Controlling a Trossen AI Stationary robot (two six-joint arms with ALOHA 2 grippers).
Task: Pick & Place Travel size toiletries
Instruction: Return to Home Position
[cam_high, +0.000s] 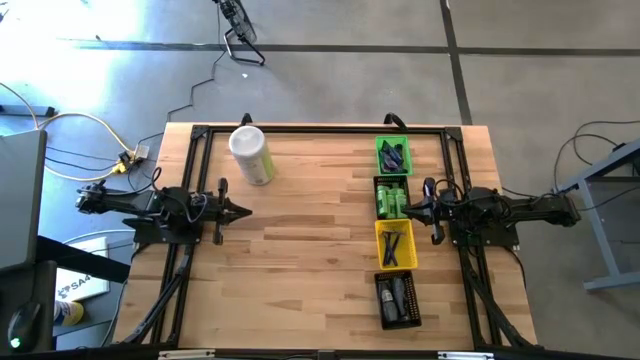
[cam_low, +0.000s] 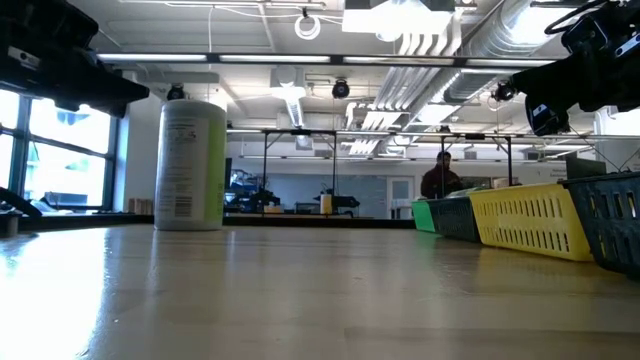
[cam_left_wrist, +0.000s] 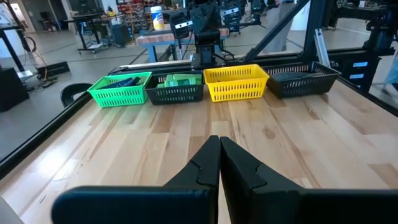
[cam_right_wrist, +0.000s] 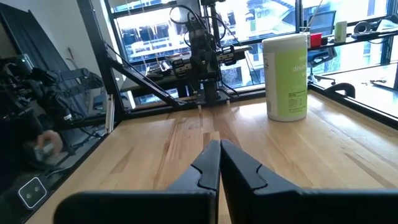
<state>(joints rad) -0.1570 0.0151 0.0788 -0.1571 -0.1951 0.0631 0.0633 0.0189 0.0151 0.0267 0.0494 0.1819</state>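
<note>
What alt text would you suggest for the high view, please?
Overhead, a wooden table holds four small bins in a line on its right side: green bin, black bin, yellow bin, second black bin, all holding toiletries. The left gripper and right gripper sit shut at opposite sides; a pale-green canister stands on the left half.

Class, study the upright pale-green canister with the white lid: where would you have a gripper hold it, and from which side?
Probably around the straight body of the canister, midway below its lid, coming in level from the side of the left gripper, the nearer one. It stands upright on the table, round-walled, with nothing touching it.
</note>
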